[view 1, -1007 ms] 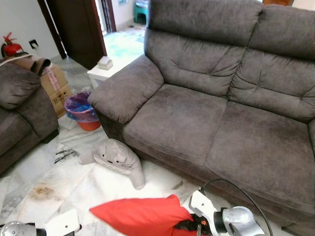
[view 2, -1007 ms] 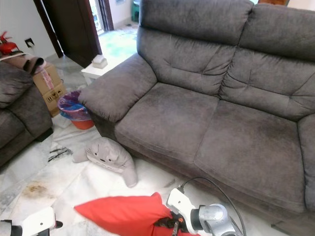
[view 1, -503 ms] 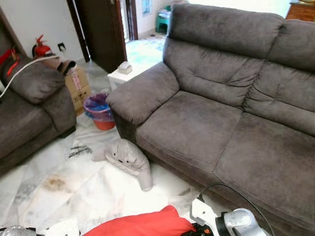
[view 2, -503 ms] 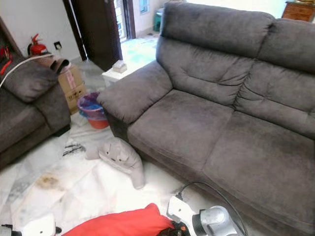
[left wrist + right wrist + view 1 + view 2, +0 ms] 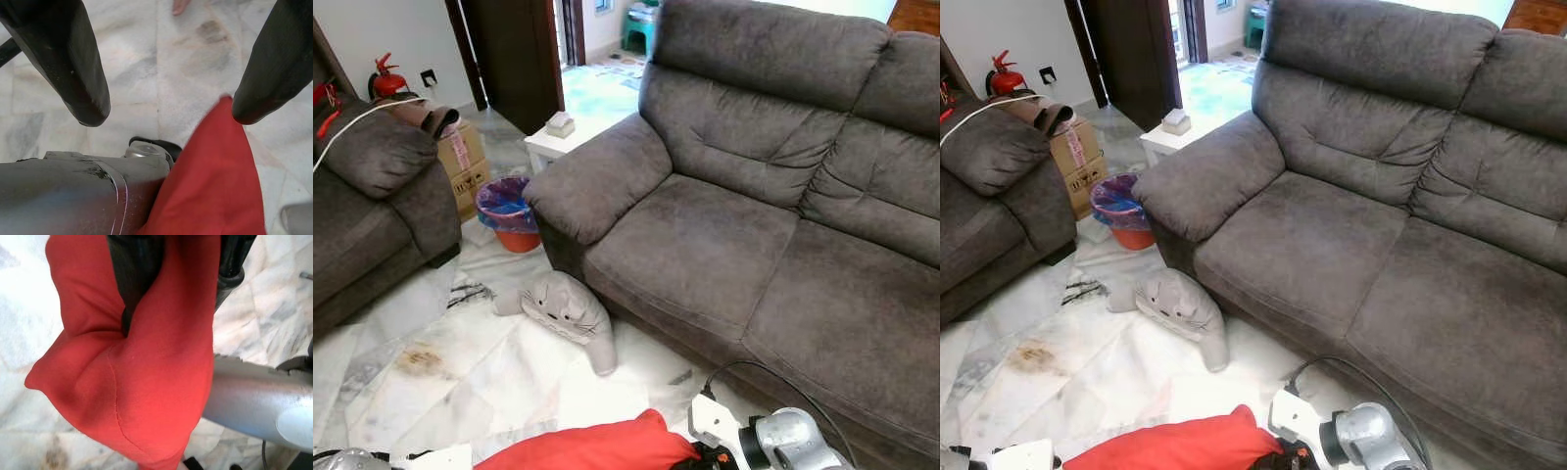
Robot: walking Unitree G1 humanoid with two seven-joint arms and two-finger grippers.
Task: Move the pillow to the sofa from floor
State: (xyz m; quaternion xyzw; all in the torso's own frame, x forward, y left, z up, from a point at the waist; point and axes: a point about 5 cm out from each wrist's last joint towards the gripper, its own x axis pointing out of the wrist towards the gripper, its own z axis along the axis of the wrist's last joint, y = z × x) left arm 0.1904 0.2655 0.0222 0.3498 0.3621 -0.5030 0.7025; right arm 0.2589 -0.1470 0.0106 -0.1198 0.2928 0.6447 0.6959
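A red pillow hangs at the bottom of the head views, above the marble floor. My right gripper is shut on the red pillow, its black fingers pinching the fabric. The right arm shows at the lower right. My left gripper is open over the floor, with a corner of the red pillow near one fingertip. The grey sofa stands ahead to the right, its seat cushions bare.
A grey cat-face plush lies on the floor by the sofa's arm. A red bucket with a purple bag, a cardboard box and a small white table stand behind it. Another grey sofa is at the left.
The camera has turned and drawn back, so the second sofa shows more fully. The red pillow has sunk lower in the picture, still held by the right gripper.
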